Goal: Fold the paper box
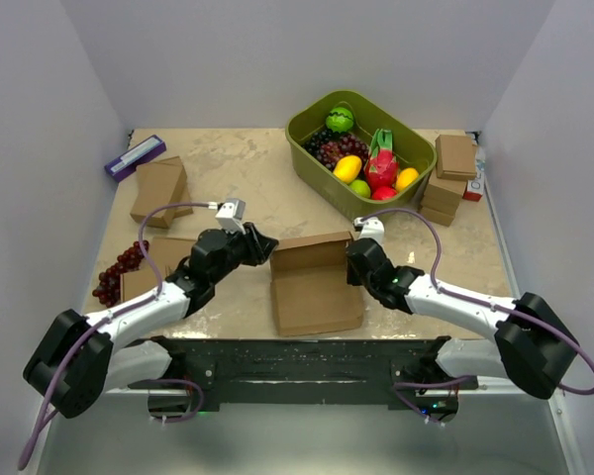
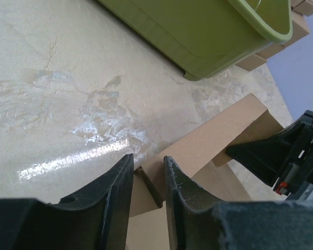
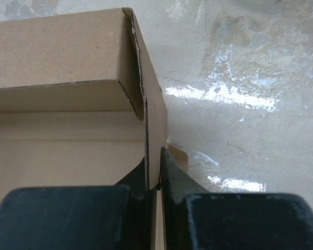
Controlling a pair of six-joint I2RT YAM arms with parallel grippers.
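The paper box (image 1: 317, 287) lies in the middle of the table, its base flat and its back and side walls standing up. My right gripper (image 1: 354, 259) is shut on the box's right side wall; in the right wrist view the wall (image 3: 154, 125) is pinched between the two fingers of the right gripper (image 3: 155, 161). My left gripper (image 1: 267, 244) is at the box's back left corner. In the left wrist view the left gripper (image 2: 147, 159) stands open astride the upright left corner flap (image 2: 148, 179), with gaps on both sides. The back wall (image 2: 219, 135) runs towards the right gripper (image 2: 281, 156).
An olive-green tub (image 1: 307, 139) of fruit stands at the back right, close behind the box (image 2: 198, 36). Small brown boxes sit at the back left (image 1: 158, 188) and far right (image 1: 453, 158). Dark grapes (image 1: 119, 272) and a purple item (image 1: 134, 156) lie on the left.
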